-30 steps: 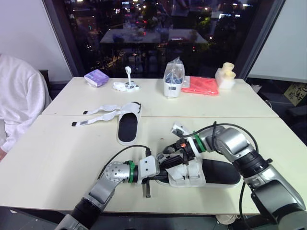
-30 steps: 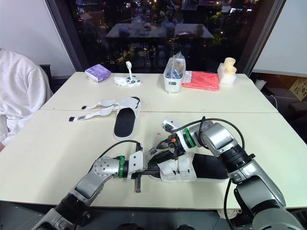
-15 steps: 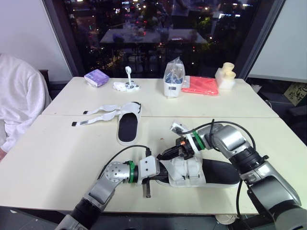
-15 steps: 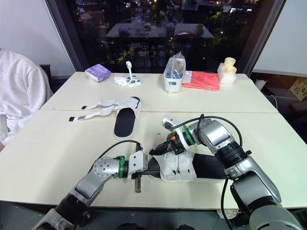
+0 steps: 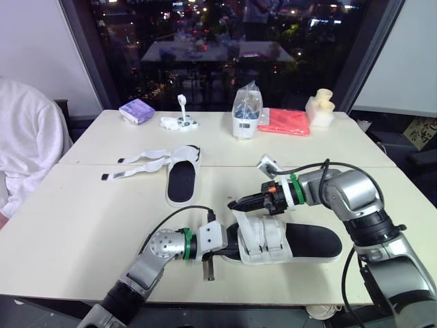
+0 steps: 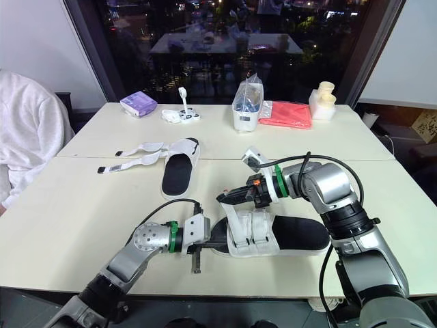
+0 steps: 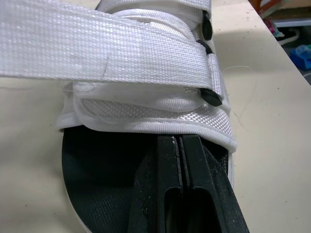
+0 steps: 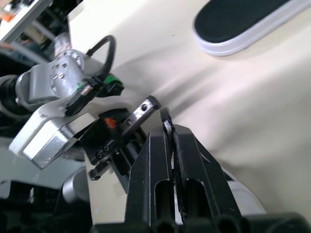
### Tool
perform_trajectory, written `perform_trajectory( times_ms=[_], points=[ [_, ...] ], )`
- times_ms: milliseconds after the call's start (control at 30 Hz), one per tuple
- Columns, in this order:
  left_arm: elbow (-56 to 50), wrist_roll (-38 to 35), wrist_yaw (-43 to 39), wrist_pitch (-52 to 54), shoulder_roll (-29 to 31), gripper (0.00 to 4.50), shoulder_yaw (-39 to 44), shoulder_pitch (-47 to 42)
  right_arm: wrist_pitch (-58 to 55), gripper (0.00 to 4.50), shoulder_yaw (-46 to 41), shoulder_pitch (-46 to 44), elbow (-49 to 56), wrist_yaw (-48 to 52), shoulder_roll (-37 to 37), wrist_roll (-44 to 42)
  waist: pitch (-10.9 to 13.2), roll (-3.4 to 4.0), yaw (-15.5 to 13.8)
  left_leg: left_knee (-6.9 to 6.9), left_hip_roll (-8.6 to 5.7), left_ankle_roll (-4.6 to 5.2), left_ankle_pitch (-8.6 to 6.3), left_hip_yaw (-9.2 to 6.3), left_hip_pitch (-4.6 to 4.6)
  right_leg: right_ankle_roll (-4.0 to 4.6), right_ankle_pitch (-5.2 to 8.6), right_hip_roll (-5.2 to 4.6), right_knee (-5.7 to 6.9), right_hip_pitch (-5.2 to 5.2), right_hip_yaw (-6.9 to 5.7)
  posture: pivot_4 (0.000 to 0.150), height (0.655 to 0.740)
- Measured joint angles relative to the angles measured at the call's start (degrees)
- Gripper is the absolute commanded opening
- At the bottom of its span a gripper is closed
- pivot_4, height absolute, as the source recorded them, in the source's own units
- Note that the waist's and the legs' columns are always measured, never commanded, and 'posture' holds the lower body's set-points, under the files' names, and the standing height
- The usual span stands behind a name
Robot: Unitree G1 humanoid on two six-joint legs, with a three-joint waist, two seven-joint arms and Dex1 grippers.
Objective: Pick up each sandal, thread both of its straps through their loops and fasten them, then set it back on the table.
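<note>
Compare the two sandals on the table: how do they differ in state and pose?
On the near sandal the straps are folded over the footbed; on the far sandal they lie spread flat on the table. The near sandal lies crosswise to the robot; the far sandal lies lengthwise. Both have white soles and black footbeds.

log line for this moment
near sandal: straps folded over | left hand: shut at its toe | right hand: shut above straps | far sandal: straps loose
</note>
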State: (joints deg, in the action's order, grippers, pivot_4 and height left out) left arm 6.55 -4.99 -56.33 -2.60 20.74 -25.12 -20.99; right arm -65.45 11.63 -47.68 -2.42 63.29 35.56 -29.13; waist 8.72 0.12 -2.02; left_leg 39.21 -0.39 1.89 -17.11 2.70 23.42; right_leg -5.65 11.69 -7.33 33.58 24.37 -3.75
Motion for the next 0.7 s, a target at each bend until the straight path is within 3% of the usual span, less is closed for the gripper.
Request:
perform_trajectory(
  times_ms=[700],
  points=[
    [0.09, 0.77, -0.95, -0.05, 0.00, 0.00, -0.03, -0.32, 1.54, 0.06, -2.21, 2.20, -2.64, -4.25, 0.00, -0.84, 0.00, 0.00, -0.04, -0.01, 0.02, 0.01, 0.01, 0.07, 0.04, 0.00, 0.00, 0.16, 0.05, -0.03, 0.00, 0.150, 0.7400]
  ],
)
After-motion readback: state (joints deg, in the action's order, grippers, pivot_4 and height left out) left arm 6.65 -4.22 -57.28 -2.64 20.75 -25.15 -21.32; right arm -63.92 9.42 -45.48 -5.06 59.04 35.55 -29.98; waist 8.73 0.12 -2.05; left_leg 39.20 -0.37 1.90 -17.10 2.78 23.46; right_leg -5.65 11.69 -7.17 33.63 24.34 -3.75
